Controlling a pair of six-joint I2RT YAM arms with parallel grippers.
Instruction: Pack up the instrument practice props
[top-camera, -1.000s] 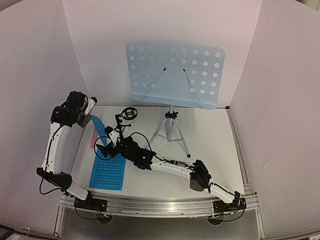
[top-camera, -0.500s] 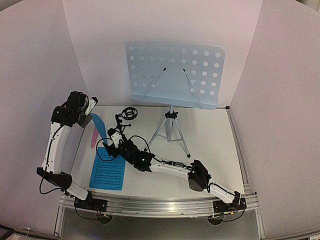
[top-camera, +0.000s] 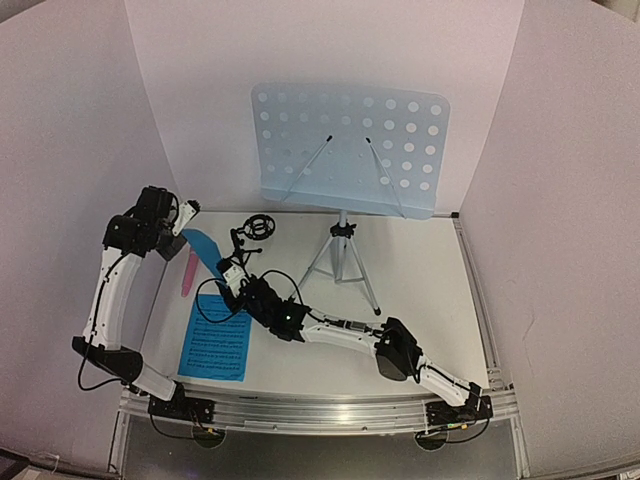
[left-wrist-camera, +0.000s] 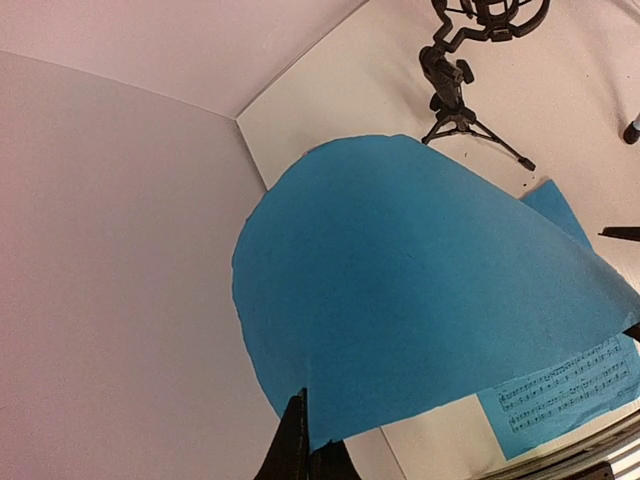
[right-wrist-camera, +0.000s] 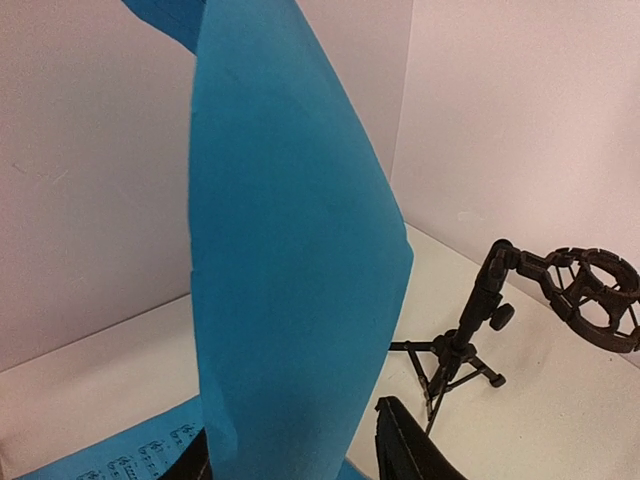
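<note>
Left wrist view: left fingers (left-wrist-camera: 293, 440) pinch curled blue sheet (left-wrist-camera: 400, 280); right fingers (right-wrist-camera: 405, 445) apparently apart.

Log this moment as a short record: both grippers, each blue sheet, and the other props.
left gripper: shut on the edge of the lifted blue sheet
right gripper: jaws apart, one on each side of the lifted blue sheet
lifted blue sheet: curved, raised off the table
flat blue sheet: notes up, on the table's near left
pink microphone: lying by the left wall, untouched
black mic stand: upright, untouched
music stand: upright at the back
</note>
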